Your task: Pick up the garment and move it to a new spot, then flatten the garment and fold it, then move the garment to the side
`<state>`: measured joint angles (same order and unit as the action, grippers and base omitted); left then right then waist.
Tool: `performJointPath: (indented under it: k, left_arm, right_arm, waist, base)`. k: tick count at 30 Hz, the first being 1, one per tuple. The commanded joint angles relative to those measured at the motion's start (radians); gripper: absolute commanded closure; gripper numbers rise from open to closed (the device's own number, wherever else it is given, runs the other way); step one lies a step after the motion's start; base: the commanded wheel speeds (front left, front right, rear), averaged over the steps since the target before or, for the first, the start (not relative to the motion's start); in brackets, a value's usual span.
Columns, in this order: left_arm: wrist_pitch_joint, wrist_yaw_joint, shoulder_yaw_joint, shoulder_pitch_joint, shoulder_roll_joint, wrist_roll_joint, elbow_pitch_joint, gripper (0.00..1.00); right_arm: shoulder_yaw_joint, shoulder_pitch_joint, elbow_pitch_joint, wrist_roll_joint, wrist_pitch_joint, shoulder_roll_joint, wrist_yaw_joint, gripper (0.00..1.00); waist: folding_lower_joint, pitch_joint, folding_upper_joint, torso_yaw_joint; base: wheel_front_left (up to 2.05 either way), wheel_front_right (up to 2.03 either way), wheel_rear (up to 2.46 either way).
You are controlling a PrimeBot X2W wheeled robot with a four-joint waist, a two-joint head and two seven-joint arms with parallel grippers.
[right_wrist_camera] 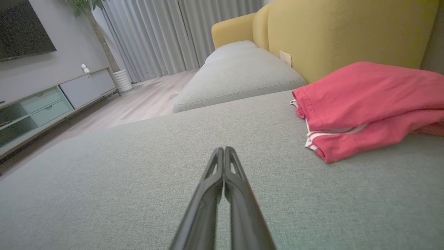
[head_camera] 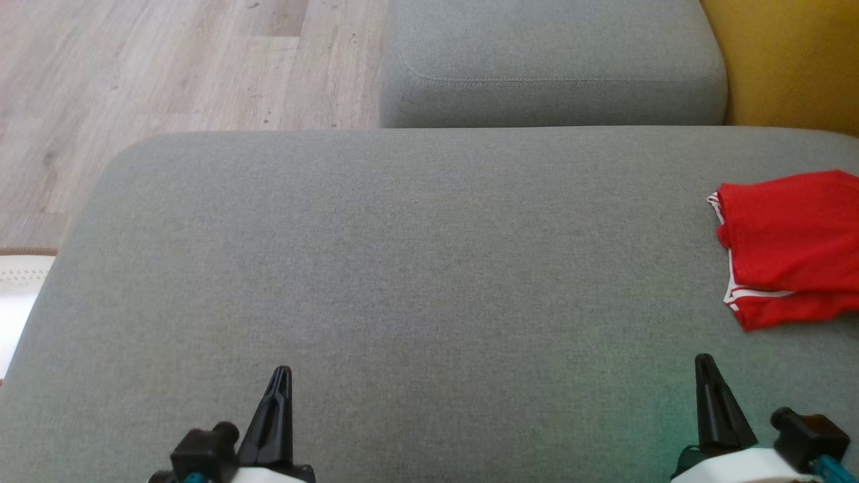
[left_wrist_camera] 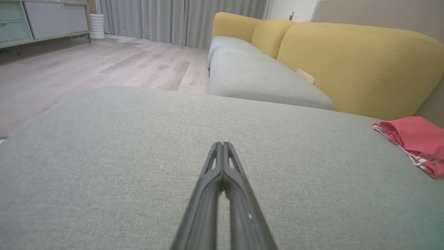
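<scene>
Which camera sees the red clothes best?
Right wrist view: the red garment lies close and large, white trim clear. The head view crops it at the right edge; the left wrist view shows it small.

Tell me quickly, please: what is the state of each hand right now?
Left hand: closed, holding nothing.
Right hand: closed, holding nothing; the red garment lies apart from it.

My left gripper (head_camera: 282, 373) and right gripper (head_camera: 703, 363) are slim, black, tapered prongs on white wrists (head_camera: 735, 465) with teal fittings (head_camera: 829, 463).
</scene>
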<state>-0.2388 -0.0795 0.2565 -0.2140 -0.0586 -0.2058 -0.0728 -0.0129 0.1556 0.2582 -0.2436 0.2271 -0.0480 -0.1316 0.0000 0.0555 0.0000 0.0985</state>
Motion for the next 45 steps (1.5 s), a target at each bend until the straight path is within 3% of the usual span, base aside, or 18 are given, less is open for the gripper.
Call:
performJointPath:
  k: [1,45]
  left_arm:
    - [0.002,0.005,-0.014,0.045,-0.005,-0.03,0.027,1.0]
    - [0.108,0.086,-0.114,0.153,-0.025,-0.584,-0.054,1.0]
  right_arm:
    - [-0.007,-0.037,-0.032,-0.03,-0.006,-0.001,0.0,1.0]
    - [-0.043,-0.124,-0.025,-0.54,-0.134,-0.002,0.0,1.0]
  waist:
    - [0.0,-0.001,0.0,-0.001]
    - [0.0,-0.023,0.0,-0.038]
  base:
    - [0.0,0.0,0.0]
    - [0.0,0.0,0.0]
